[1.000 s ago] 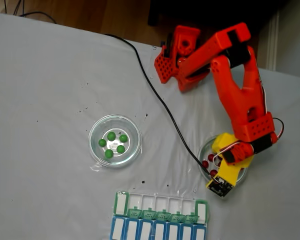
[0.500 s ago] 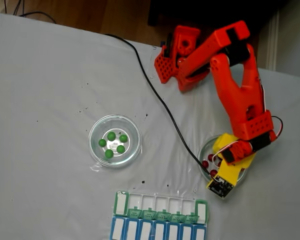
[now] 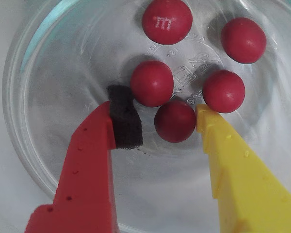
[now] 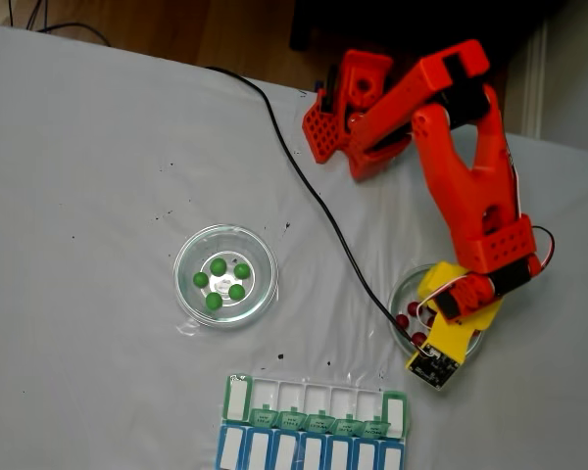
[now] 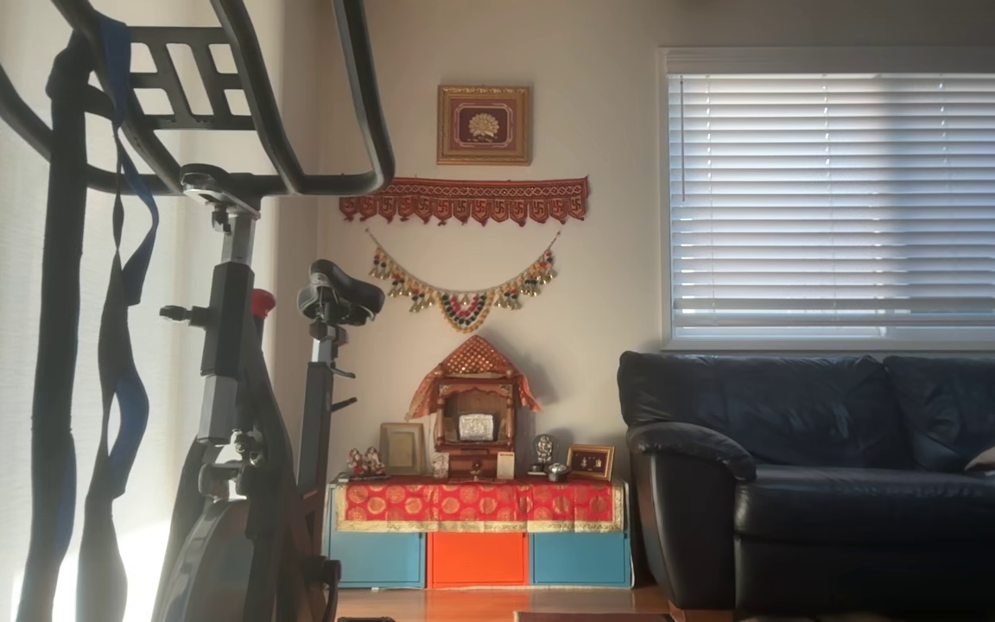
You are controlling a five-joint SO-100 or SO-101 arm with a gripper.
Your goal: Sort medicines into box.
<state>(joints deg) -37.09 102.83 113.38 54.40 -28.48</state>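
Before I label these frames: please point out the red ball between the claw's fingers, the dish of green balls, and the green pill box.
Red ball (image 3: 174,121): wrist view, middle of its top face.
Dish of green balls (image 4: 261,251): fixed view, bare glass near the rim.
Green pill box (image 4: 236,397): fixed view, left end lid.

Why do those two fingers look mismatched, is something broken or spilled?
Nothing is spilled: the red balls sit inside their glass dish. The fingers differ by colour, one red with a black pad, one yellow. No damage shows.
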